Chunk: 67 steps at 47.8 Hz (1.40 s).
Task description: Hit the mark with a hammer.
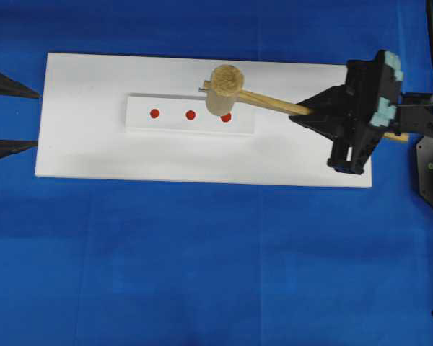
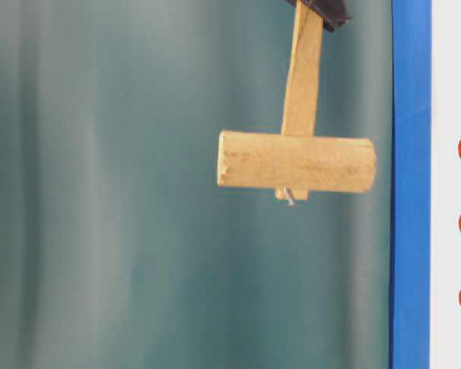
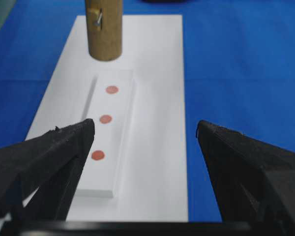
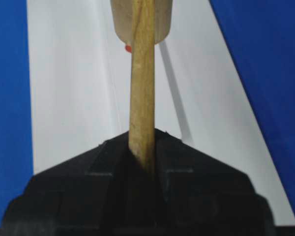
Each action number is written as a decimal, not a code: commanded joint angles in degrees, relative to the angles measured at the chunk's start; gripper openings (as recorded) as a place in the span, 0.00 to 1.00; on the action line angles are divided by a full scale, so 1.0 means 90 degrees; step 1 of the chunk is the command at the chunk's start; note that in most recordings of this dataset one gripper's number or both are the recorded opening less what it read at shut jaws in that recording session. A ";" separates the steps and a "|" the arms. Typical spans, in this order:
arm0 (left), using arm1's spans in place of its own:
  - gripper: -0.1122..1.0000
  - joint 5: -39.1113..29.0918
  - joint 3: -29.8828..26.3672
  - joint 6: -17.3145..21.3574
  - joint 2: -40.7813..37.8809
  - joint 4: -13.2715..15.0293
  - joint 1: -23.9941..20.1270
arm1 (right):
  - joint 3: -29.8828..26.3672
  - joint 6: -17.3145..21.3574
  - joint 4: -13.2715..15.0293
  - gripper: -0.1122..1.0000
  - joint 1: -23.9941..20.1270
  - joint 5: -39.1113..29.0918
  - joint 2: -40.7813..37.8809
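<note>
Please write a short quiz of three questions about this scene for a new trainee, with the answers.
1. True or false: the right gripper is shut on the hammer handle.
2. How many red marks are on the white strip?
3. The left gripper is: A) open and empty, B) shut on the strip, C) holding the hammer.

Key:
1. True.
2. Three, in one row; the hammer head partly covers one mark in the overhead view.
3. A.
</note>
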<state>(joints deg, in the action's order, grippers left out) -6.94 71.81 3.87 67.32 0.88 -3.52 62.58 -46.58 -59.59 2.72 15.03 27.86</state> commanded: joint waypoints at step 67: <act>0.85 0.0049 -0.0068 -0.0010 -0.0078 0.0010 -0.0020 | -0.0361 -0.0137 -0.0508 0.12 0.0010 -0.0205 -0.0195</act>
<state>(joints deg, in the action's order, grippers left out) -6.94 71.81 3.87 67.32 0.88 -3.52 61.00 -47.72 -64.42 2.81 13.01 25.66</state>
